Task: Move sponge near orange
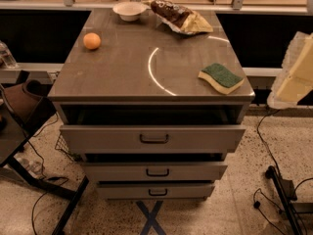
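The sponge, pale yellow foam with a dark green top, lies flat at the front right corner of the grey cabinet top. The orange sits on the left side of the same top, toward the back. My gripper shows as a pale, blurred shape at the right edge of the view, to the right of the cabinet and apart from the sponge. It holds nothing that I can see.
A white bowl stands at the back middle and a brown-and-yellow snack bag at the back right. The top drawer is pulled out. A dark chair stands left; cables and a stand lie on the floor right.
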Robot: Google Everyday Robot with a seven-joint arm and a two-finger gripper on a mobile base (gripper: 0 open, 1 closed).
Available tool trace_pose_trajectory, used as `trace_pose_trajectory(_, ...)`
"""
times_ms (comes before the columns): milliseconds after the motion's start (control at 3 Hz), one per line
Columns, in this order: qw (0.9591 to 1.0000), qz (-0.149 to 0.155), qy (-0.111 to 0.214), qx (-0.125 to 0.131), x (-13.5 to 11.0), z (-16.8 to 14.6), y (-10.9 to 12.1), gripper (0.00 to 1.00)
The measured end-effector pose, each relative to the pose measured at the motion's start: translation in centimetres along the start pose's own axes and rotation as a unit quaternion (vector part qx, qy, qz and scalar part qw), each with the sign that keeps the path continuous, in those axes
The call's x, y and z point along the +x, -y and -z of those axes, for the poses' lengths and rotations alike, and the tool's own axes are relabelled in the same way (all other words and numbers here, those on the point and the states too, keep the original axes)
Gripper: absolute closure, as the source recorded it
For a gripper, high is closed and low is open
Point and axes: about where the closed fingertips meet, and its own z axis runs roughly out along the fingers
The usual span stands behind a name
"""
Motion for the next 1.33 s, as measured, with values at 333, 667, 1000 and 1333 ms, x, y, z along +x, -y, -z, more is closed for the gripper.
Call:
trace_pose_trajectory(333,1.0,0.0,0.0,0.0,0.0,0.0,0.0,0.0)
trace_pose_trajectory(667,0.9981,-0.019,0.056,0.021,-0.8,-0.8,3.0,0.0)
trace_pose_trajectory(1000,0.9847,-0.061,0.155,0.05,-0.3,-4.1,8.5,0.0)
trace_pose_trajectory(1333,0.9461,-0.103,0.294,0.089,-1.9,-7.7,14.4,0.0)
